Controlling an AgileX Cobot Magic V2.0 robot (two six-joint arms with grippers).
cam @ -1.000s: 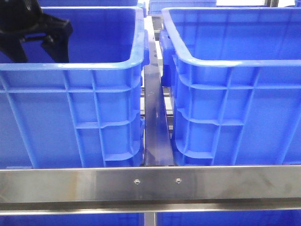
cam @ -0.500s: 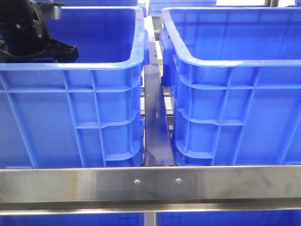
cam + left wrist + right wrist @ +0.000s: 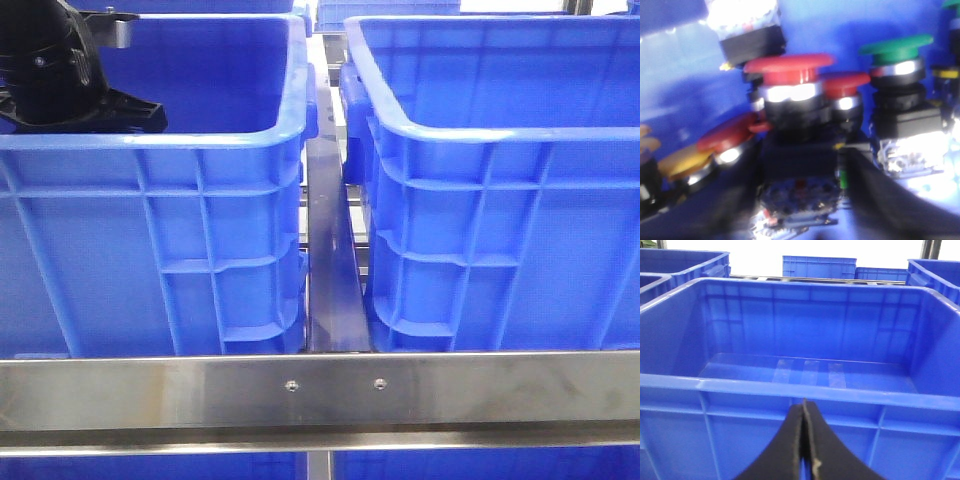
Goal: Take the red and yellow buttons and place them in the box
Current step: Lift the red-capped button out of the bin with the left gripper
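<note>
From the front, the left arm (image 3: 60, 70) reached down into the left crate (image 3: 200, 140). In the left wrist view, the open left gripper (image 3: 802, 200) straddled an upright red button (image 3: 790, 75). In the right wrist view, the right gripper (image 3: 804, 440) was closed and empty, facing the empty box (image 3: 805, 390).

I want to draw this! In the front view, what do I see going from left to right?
Left arm dipping into the left blue crate → shiny metal bar in the gap between the crates → right blue crate. A long steel rail runs across the whole bottom, so it has no place in the order.
</note>
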